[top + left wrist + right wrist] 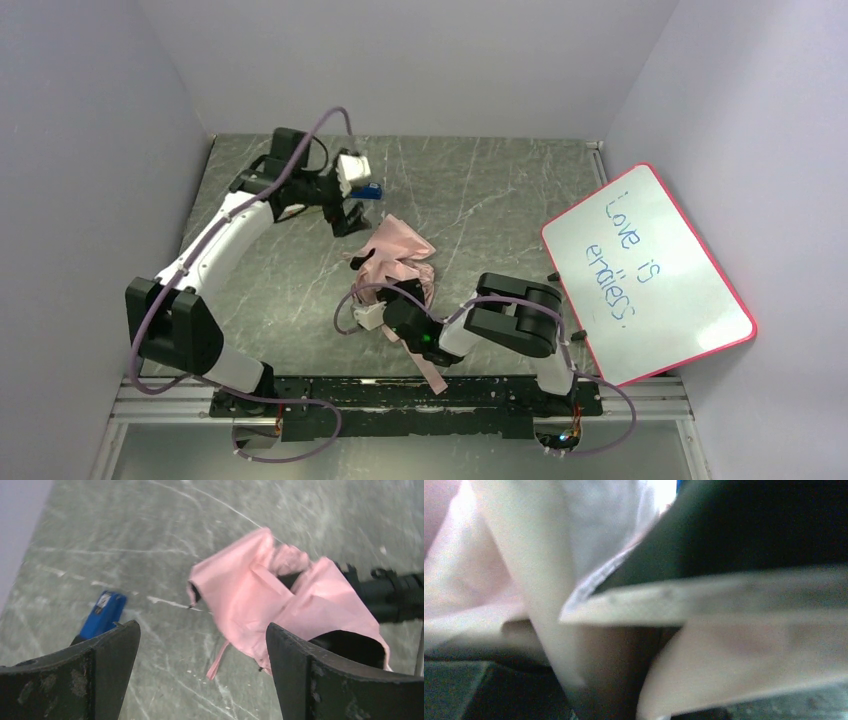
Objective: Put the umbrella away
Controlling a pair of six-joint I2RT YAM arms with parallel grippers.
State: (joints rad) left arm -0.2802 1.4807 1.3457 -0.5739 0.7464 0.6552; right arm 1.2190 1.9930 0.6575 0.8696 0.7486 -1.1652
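The umbrella [397, 252] is a crumpled bundle of pale pink fabric on the green marbled table, near the middle. Its long pink strap [432, 375] trails out from under the right arm. My right gripper [404, 292] is buried in the near end of the bundle and looks shut on it. Blurred pink fabric [499, 580] fills the right wrist view and hides the fingers. My left gripper [348, 218] hovers just beyond the umbrella's far left edge, open and empty. In the left wrist view the umbrella [270, 600] lies ahead and to the right of the gripper [202, 630].
A small blue object [368, 190] lies on the table by the left gripper and also shows in the left wrist view [102, 614]. A red-framed whiteboard [645, 270] leans against the right wall. Grey walls close in the left, back and right.
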